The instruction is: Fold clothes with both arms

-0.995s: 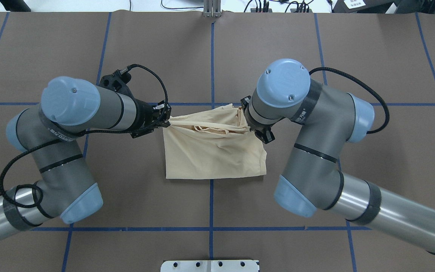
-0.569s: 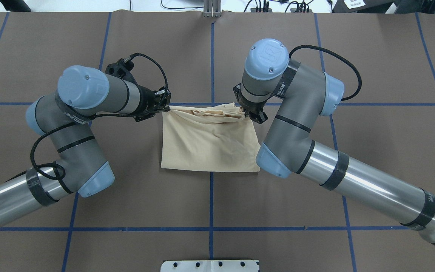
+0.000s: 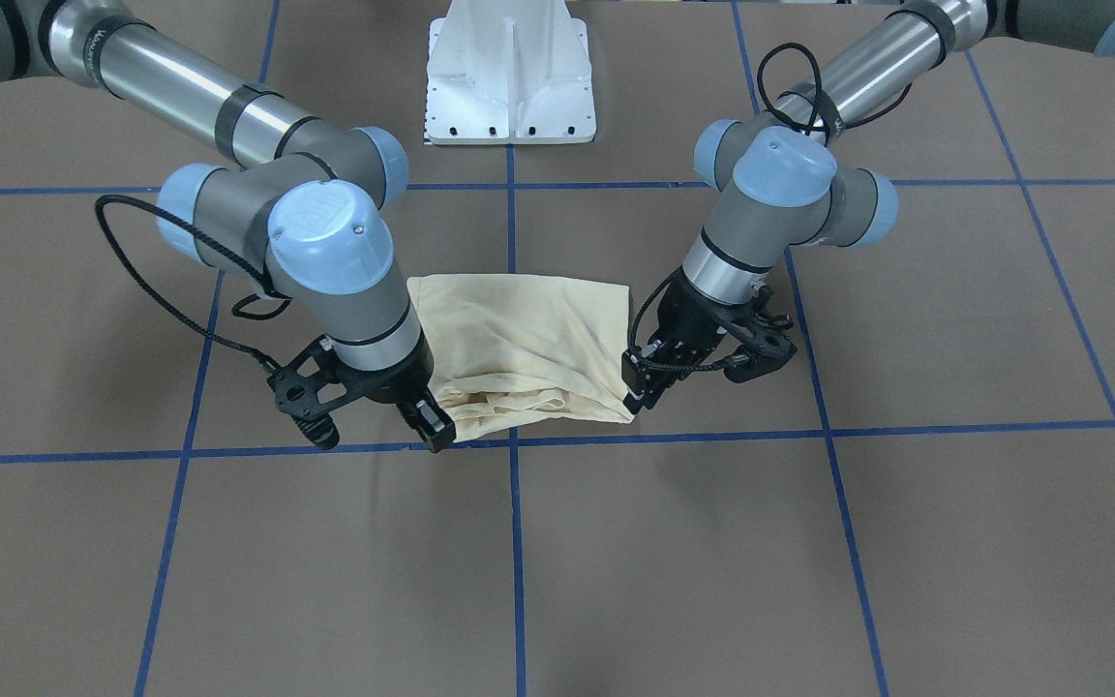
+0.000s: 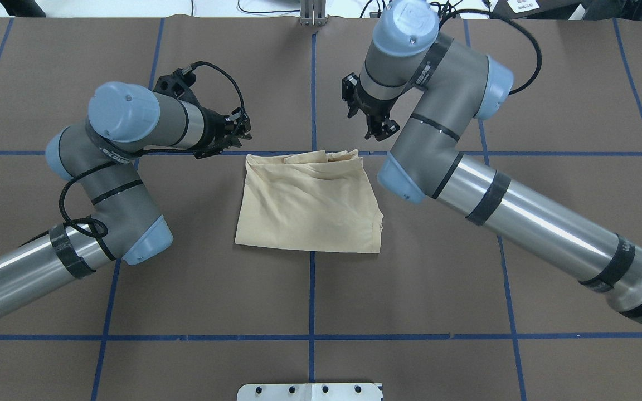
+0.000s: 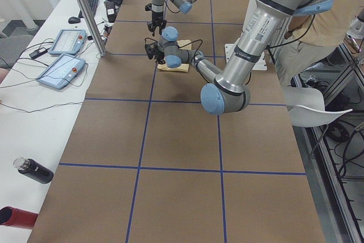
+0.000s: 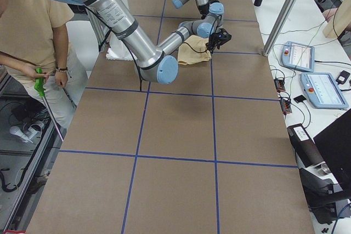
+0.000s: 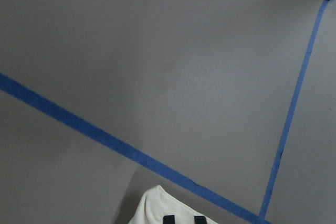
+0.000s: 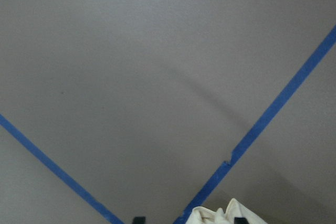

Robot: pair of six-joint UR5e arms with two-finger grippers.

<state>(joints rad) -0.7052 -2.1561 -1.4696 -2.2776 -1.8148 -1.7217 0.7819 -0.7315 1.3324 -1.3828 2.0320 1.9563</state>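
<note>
You had the pale cream-yellow thin-fabric shirt (image 4: 307, 206) lying folded at mid-frame on the brown table (image 4: 198, 312). The left black two-finger tool (image 4: 240, 131) (fingers narrowly parted) and the right black tool (image 4: 374, 120), wide open, held nothing above its top edge. This fold looked laid, so the next move likely called for a fresh two-corner grasp.
</note>
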